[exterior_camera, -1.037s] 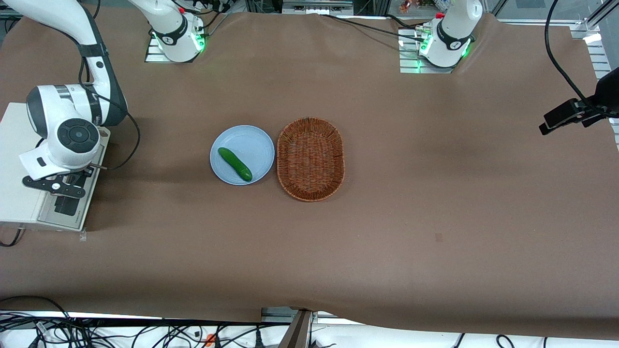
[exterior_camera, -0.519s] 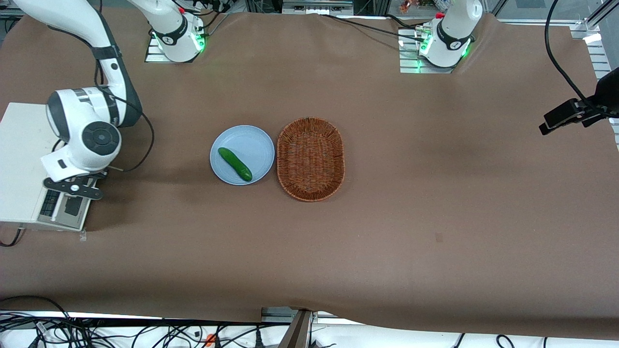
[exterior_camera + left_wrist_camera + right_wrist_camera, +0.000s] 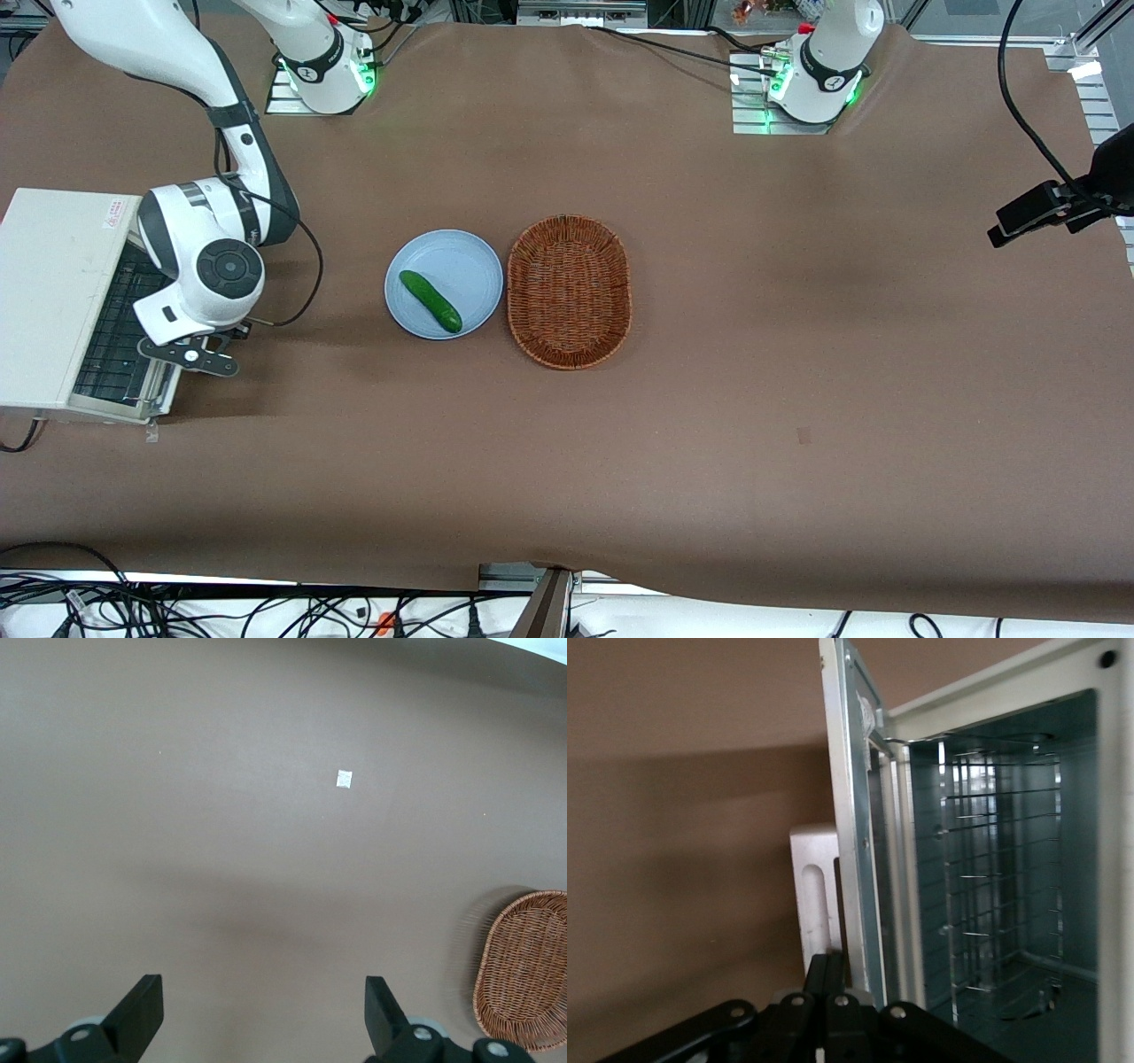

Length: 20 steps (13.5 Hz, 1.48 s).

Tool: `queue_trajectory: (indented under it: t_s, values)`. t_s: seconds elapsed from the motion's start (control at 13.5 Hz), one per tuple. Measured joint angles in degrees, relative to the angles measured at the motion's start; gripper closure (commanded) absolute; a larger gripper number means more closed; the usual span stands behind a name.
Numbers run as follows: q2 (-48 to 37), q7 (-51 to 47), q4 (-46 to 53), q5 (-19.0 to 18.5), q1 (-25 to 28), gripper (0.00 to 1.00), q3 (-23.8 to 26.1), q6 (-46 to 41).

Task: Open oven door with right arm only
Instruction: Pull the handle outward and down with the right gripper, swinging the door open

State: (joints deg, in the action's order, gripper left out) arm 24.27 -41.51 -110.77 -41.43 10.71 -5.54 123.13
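Silver-grey oven door (image 3: pixel 855 815) hangs ajar just beside the gripper (image 3: pixel 190 357).

The front view looks steeply down over the whole surface (image 3: pixel 709 425). The right wrist view sits close against the oven door (image 3: pixel 855 833). The left wrist view faces down, sharing the basket (image 3: pixel 523 970).

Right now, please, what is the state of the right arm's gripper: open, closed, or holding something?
Gripper: at the outer edge of the oven door, which is swung down partly open; whether it grips the door cannot be told.
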Motion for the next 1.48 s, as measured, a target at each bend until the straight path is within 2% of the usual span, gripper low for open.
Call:
queue_trajectory:
  t_s: [0.59,0.89,1.19,1.33,1.48]
  values:
    - [8.45,-1.37,-0.53,2.11,-1.50,1.00,0.24,13.01]
    - [8.30,-0.35,0.54,12.82,-2.79,1.00,0.39,12.60]
    - [7.15,-0.21,0.91,18.65,-3.12,1.00,3.31,11.99]
    - [6.13,0.68,2.61,20.92,-3.12,1.00,4.79,8.31]
    - [5.41,4.80,7.66,25.66,-3.11,0.97,5.86,-0.05]
